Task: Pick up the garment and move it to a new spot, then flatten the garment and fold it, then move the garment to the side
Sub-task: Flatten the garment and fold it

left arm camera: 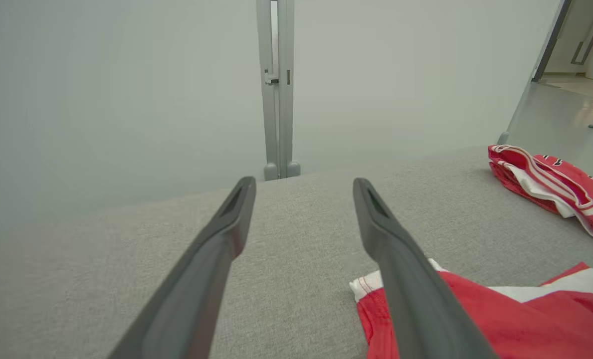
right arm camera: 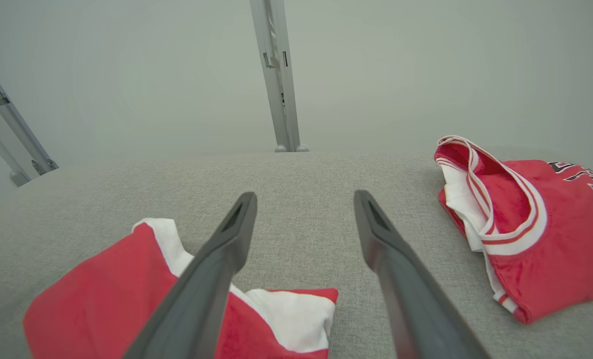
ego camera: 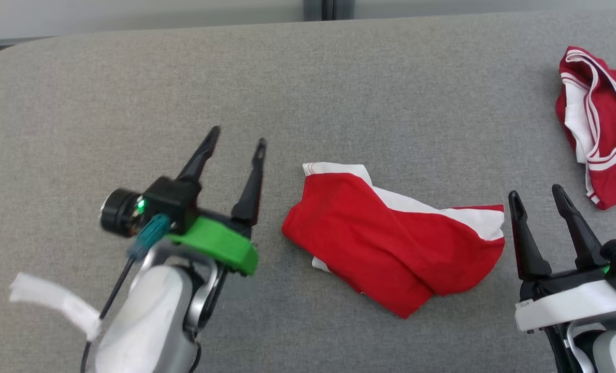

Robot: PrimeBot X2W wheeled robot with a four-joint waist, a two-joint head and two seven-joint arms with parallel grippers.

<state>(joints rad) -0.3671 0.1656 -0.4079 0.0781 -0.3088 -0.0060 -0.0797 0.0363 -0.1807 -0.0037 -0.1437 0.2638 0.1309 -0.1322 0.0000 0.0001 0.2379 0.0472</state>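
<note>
Head view: both pincers wide and empty, garment lying between them

On the grey bench (ego camera: 339, 93) the red-and-white garment (ego camera: 390, 238) lies in a loose, doubled-over heap near the middle, its white panel running along the far edge. It is rumpled rather than squared, so I judge that either the flattening is not yet done or the fold is rough.

The left pincer (ego camera: 238, 135) hangs just left of the garment, fingers spread as wide as they go and holding nothing. Its forearm rises from the near-left edge and leans slightly rightward. The right pincer (ego camera: 536, 192) sits just beside the garment's right end, equally wide and also empty, fingers pointing away from the robot.

With one pincer at each end of the cloth, the arms look placed for a two-handed pick at opposite ends. That would fit either lifting the garment or spreading it flat.

A red jersey (ego camera: 600, 124) with white striped trim lies well apart at the far right, bunched up and touched by neither arm.
</note>
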